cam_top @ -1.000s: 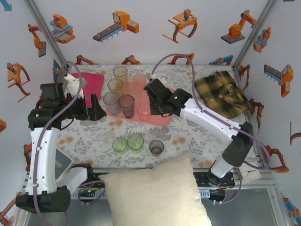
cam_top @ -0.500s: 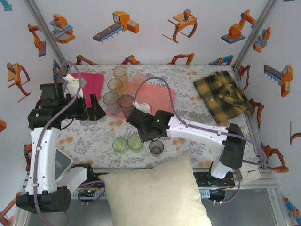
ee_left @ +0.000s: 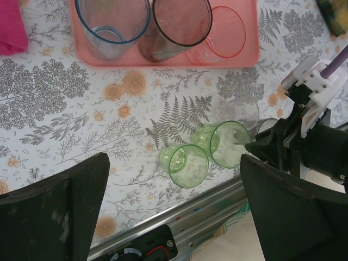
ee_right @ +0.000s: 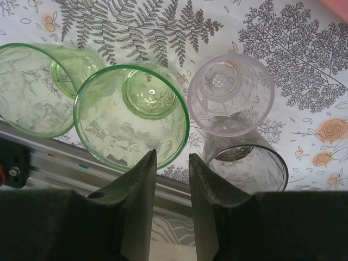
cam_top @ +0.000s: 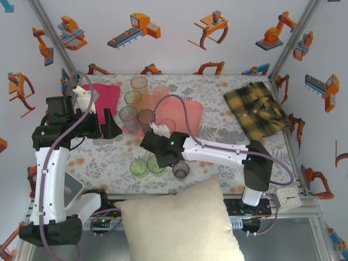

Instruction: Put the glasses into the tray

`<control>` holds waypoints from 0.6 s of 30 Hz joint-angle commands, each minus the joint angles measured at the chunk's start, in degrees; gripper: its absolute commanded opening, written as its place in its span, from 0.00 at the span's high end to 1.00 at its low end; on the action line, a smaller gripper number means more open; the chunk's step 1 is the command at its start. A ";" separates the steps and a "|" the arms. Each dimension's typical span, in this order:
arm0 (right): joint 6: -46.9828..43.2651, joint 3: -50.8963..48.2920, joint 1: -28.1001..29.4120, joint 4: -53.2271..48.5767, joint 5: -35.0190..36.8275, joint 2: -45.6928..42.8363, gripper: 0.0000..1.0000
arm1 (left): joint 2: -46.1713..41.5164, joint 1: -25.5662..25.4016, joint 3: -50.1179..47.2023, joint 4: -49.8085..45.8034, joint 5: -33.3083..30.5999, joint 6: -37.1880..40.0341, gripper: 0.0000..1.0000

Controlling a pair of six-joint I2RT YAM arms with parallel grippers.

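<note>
A cream pillow (cam_top: 179, 223) lies at the near edge, in front of the arm bases. Just beyond it, along the front of the floral bench (cam_top: 103, 157), 4 glasses stand off the tray: 2 green tumblers touching side by side, the left green tumbler (ee_right: 32, 89) and the right green tumbler (ee_right: 130, 117), then a pale clear tumbler (ee_right: 231, 95) and a smoky tumbler (ee_right: 247, 166) nearer the edge. The right gripper (ee_right: 168, 157) hovers over the near rim of the right green tumbler, its jaws parted by a narrow gap with nothing between them. The left gripper (ee_left: 174, 159) hangs to the left of the tray, jaws spread wide and released.

Farther back, the salmon tray (ee_left: 163, 58) carries a blue-rimmed tumbler (ee_left: 111, 22), a dark smoky tumbler (ee_left: 179, 24) and a pink tumbler (ee_left: 220, 32) along its near side. 3 more tumblers (cam_top: 139, 84) cluster at its far left corner; I cannot tell whether they stand on it. A magenta cloth (cam_top: 106, 95) lies far left and a yellow plaid shirt (cam_top: 255, 109) far right.
</note>
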 commanded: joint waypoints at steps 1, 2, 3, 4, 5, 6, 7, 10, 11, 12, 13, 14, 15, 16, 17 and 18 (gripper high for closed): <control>1.64 0.83 0.19 -0.63 1.01 1.79 0.68 | -0.18 0.52 -0.39 0.48 0.90 -0.76 0.03; 1.69 0.94 0.20 -0.77 1.09 2.27 0.68 | -0.03 0.53 -0.27 0.60 0.91 -0.84 0.03; 1.73 1.01 0.20 -0.90 1.06 2.55 0.68 | 0.00 0.63 -0.31 0.70 0.86 -0.88 0.03; 1.80 1.03 0.15 -0.85 0.84 2.98 0.68 | 0.14 0.65 -0.40 0.64 1.00 -0.87 0.03; 1.77 1.11 0.16 -0.83 0.67 3.29 0.69 | 0.22 0.71 -0.38 0.73 1.04 -0.80 0.03; 1.75 1.20 0.20 -0.81 0.38 3.61 0.69 | 0.19 0.69 -0.35 0.72 1.00 -0.85 0.03; 1.69 1.37 0.20 -0.85 0.23 3.90 0.70 | 0.16 0.69 -0.35 0.76 1.00 -0.85 0.03; 1.58 1.89 0.20 -1.24 0.51 4.33 0.73 | 0.30 0.77 -0.43 0.72 0.99 -0.80 0.03; 1.63 2.09 0.20 -1.50 0.73 4.45 0.75 | 0.31 0.78 -0.40 0.76 1.00 -0.82 0.03; 1.54 2.40 0.15 -1.68 0.83 4.53 0.76 | 0.32 0.85 -0.35 0.75 1.11 -0.81 0.03; 1.56 2.59 0.19 -1.87 0.92 4.63 0.78 | 0.44 0.85 -0.37 0.84 1.09 -0.84 0.03; 1.47 2.74 0.17 -2.05 1.05 4.72 0.79 | 0.45 0.78 -0.40 0.82 1.17 -0.82 0.03; 1.45 2.91 0.20 -2.35 1.10 4.89 0.81 | 0.49 0.83 -0.35 0.86 1.17 -0.81 0.03; 1.33 3.11 0.20 -2.47 1.12 4.99 0.82 | 0.49 0.85 -0.35 0.90 1.24 -0.94 0.03; 1.38 3.18 0.20 -2.61 1.18 5.13 0.83 | 0.53 0.88 -0.35 0.95 1.24 -0.92 0.03; 1.32 3.27 0.18 -2.66 1.20 5.39 0.85 | 0.56 0.92 -0.40 0.90 1.26 -0.95 0.03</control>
